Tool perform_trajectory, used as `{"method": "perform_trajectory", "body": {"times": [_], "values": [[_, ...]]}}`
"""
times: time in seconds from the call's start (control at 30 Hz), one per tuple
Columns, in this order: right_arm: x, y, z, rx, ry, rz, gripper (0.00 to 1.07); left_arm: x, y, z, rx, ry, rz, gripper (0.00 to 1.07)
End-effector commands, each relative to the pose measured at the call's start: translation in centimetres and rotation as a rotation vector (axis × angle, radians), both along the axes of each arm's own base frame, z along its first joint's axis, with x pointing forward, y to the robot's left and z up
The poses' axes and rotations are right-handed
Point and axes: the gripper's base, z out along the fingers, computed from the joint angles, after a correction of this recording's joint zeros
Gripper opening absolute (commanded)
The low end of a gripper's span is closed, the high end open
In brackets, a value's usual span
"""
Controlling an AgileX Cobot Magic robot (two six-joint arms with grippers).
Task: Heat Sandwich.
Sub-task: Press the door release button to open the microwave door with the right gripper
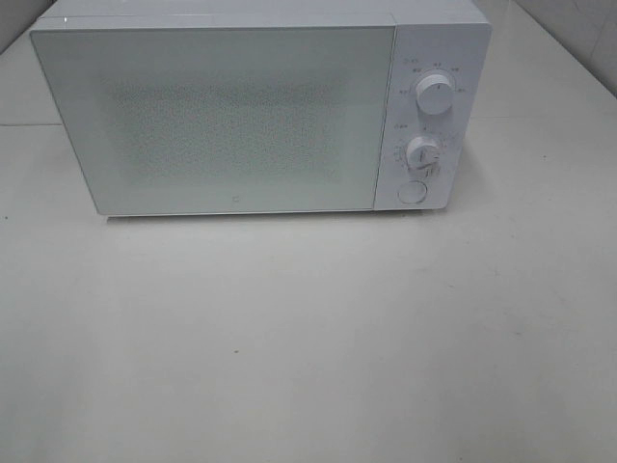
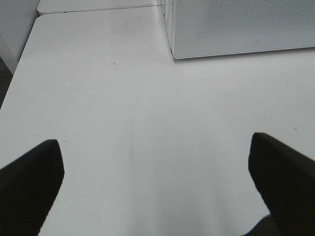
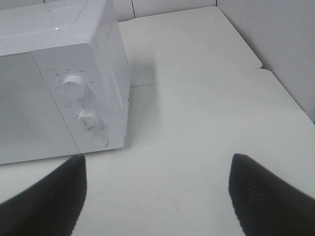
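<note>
Flat, bright, diffuse light washes the white surface (image 1: pixel 308 347) and microwave (image 1: pixel 212 116) into low contrast, with a faint greenish cast. A thin soft shadow lies under the microwave. The dark fingers (image 2: pixel 30 183) of the left pincer (image 2: pixel 156 164) look soft-edged, out of focus.

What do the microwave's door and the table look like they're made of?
Microwave door: probably glass or glossy plastic, smooth pale front with a dotted mesh behind it. Table: likely white laminate or painted board, matte, with faint scuffs.
</note>
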Motion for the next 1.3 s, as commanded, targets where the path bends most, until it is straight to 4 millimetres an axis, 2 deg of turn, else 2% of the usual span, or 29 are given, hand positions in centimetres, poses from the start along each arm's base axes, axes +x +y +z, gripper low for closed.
{"method": "perform_trajectory", "body": {"times": [0.03, 0.1, 0.13, 0.27, 0.37, 0.43, 0.47, 0.6, 0.7, 0.73, 0.83, 0.9, 1.13, 1.2, 1.3], "values": [[1.6, 0.1, -0.2, 0.001, -0.028, 0.003, 0.76, -0.3, -0.1, 0.0, -0.007, -0.036, 0.001, 0.98], [3.3, 0.2, -0.9, 0.0, -0.016, 0.009, 0.76, -0.3, -0.1, 0.0, -0.007, -0.036, 0.001, 0.98], [3.3, 0.2, -0.9, 0.0, -0.016, 0.009, 0.76, -0.3, -0.1, 0.0, -0.007, -0.036, 0.001, 0.98], [5.8, 0.4, -1.8, -0.002, 0.004, 0.017, 0.76, -0.3, -0.1, 0.0, -0.007, -0.036, 0.001, 0.98], [6.9, 0.5, -2.1, -0.001, 0.015, 0.02, 0.76, -0.3, -0.1, 0.0, -0.007, -0.036, 0.001, 0.98], [8.5, 0.6, -2.4, 0.004, 0.006, 0.025, 0.76, -0.3, -0.1, 0.0, -0.007, -0.036, 0.001, 0.98], [8.5, 0.6, -2.4, 0.004, 0.006, 0.025, 0.76, -0.3, -0.1, 0.0, -0.007, -0.036, 0.001, 0.98], [11.1, 0.8, -2.8, 0.008, -0.038, 0.036, 0.76, -0.3, -0.1, 0.0, -0.007, -0.036, 0.001, 0.98], [12.1, 0.9, -3.2, 0.009, -0.055, 0.041, 0.76, -0.3, -0.1, 0.0, -0.007, -0.036, 0.001, 0.98], [13.1, 1.0, -3.5, 0.009, -0.072, 0.047, 0.76, -0.3, -0.1, 0.0, -0.007, -0.036, 0.001, 0.98], [13.9, 1.1, -3.9, -0.001, -0.085, 0.056, 0.76, -0.3, -0.1, 0.0, -0.007, -0.036, 0.001, 0.98], [15.2, 1.2, -4.9, -0.043, -0.085, 0.079, 0.76, -0.3, -0.1, 0.0, -0.007, -0.036, 0.001, 0.98], [17.4, 1.2, -6.7, -0.084, -0.137, 0.083, 0.76, -0.3, -0.1, 0.0, -0.007, -0.036, 0.001, 0.98], [17.5, 1.3, -7.1, -0.085, -0.146, 0.08, 0.76, -0.3, -0.1, 0.0, -0.007, -0.036, 0.001, 0.98], [17.4, 1.9, -8.8, -0.106, -0.169, 0.071, 0.76, -0.3, -0.1, 0.0, -0.007, -0.036, 0.001, 0.98]]}}
